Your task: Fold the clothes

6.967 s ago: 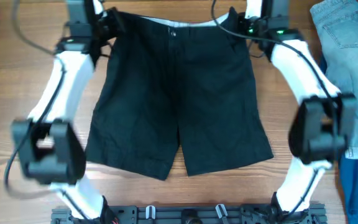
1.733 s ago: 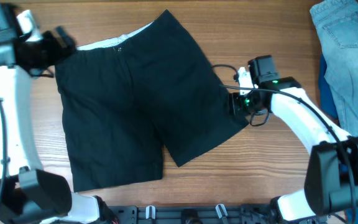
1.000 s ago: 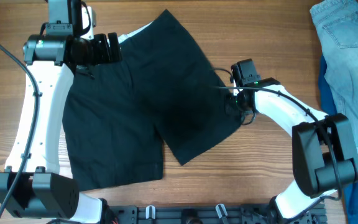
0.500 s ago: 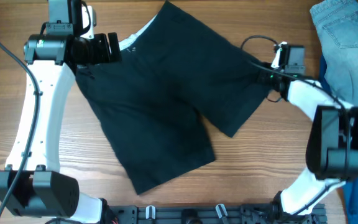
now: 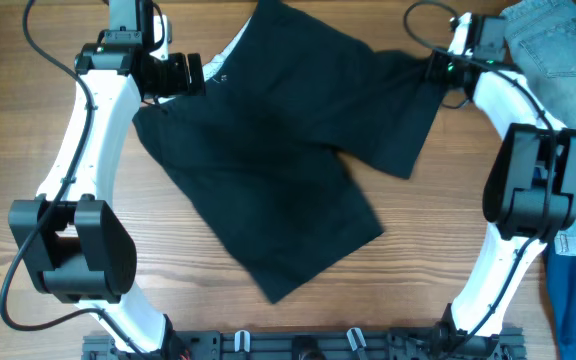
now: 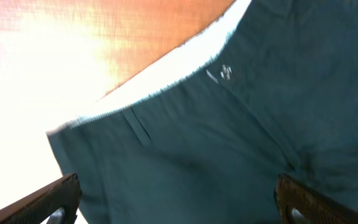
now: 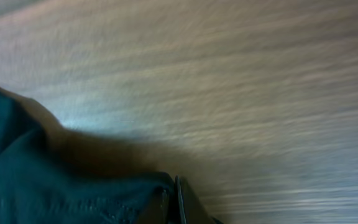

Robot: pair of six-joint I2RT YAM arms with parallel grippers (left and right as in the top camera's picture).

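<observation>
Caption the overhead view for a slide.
Black shorts lie skewed on the wooden table; the open left gripper is at the waistband, the right gripper pinches a leg edge.

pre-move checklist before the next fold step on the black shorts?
1. Right gripper shut on the shorts, at a leg edge: ok.
2. Left gripper gripping the waistband: not ok, it is open above it and holds nothing.
3. Shorts lying square to the arms: not ok, they lie diagonally.
4. Shorts apart from the jeans: ok.
5. How much fabric is in the right jaws: cannot tell, the wrist view is blurred.
</observation>
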